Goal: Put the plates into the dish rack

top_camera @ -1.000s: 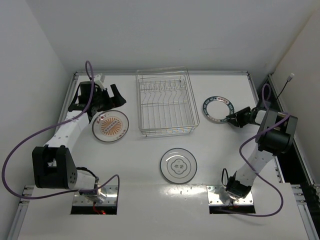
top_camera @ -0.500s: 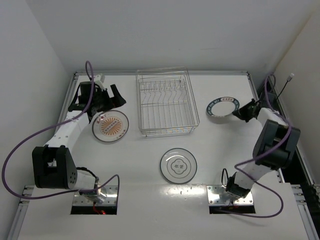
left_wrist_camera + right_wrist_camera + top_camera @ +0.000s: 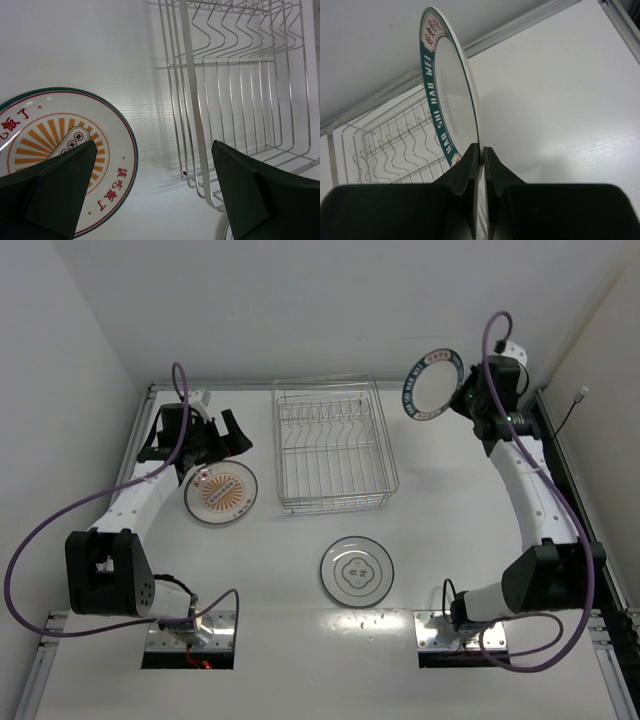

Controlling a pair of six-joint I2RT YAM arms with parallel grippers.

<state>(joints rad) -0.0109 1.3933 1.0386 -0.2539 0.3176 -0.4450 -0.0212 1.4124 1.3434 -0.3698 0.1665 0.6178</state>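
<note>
Plates: three round ones of like size are showing, two lying flat on the white table (image 3: pixel 440 525) and one hanging in the air.
Dish rack (image 3: pixel 336 502): a silver wire basket is sitting at the back of the table, mid-width, with a row of zigzag dividers running across it.
Sunburst plate (image 3: pixel 221 491): is lying face up just left of the rack, apart from it. Orange rays are fanning out from the centre, red characters are running round a cream band, and a thin dark green line is edging the rim.
Motif plate (image 3: pixel 357 571): is lying flat near the table's front, well apart from the rack. It is white, with a dark ring and a small dark figure in the middle.
Teal-rimmed plate (image 3: pixel 451 107): is standing on edge in the air, right of the rack. A broad teal band is carrying white lettering around a plain white centre.
Left gripper (image 3: pixel 153 146): is hovering low over the gap between the sunburst plate and the rack, jaws spread wide and gripping nothing.
Right gripper (image 3: pixel 481 150): is pinching the teal-rimmed plate's lower rim, one finger pressing on each face.
</note>
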